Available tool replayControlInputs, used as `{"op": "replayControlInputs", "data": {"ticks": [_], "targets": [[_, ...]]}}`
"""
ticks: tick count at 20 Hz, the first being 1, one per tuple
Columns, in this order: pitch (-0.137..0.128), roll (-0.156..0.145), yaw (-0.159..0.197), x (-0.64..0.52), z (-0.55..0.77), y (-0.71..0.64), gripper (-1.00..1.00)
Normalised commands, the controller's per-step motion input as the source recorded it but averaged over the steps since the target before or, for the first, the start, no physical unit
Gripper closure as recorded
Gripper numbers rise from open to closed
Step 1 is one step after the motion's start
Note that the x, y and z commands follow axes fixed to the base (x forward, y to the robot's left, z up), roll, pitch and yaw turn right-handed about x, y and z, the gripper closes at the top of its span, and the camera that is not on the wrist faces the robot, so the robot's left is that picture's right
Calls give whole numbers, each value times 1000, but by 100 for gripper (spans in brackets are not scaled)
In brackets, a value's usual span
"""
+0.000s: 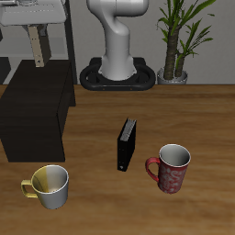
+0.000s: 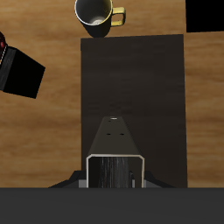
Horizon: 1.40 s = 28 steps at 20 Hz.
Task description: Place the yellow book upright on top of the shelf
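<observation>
My gripper (image 1: 35, 27) is shut on the yellow book (image 1: 38, 48), a thin tan book that hangs upright from the fingers. It is held over the back part of the shelf (image 1: 37, 115), a low black box near the table's edge. In the wrist view I look down the book (image 2: 115, 150), with its pale page edges nearest the camera and the shelf's dark flat top (image 2: 105, 74) beneath it. The book's lower end looks a little above the shelf top. I cannot tell the exact gap.
A black book (image 1: 127, 144) stands upright mid-table. A red mug (image 1: 171, 168) is beside it. A yellow-and-white mug (image 1: 50, 185) stands in front of the shelf and also shows in the wrist view (image 2: 94, 12). The robot base (image 1: 117, 55) and a potted plant (image 1: 179, 37) are at the back.
</observation>
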Motion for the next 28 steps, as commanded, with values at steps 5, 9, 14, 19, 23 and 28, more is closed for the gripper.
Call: {"op": "replayControlInputs", "data": {"ticks": [5, 9, 14, 19, 23, 28], "targets": [[31, -30, -30, -1, -98, -296, 100], [21, -31, -34, 92, -183, -74, 100], [32, 15, -22, 180, -286, 34, 100], [50, -12, -22, 196, -410, -45, 100], [49, -55, 21, 104, -292, -24, 100], [11, -29, -29, 38, -94, 41, -100]]}}
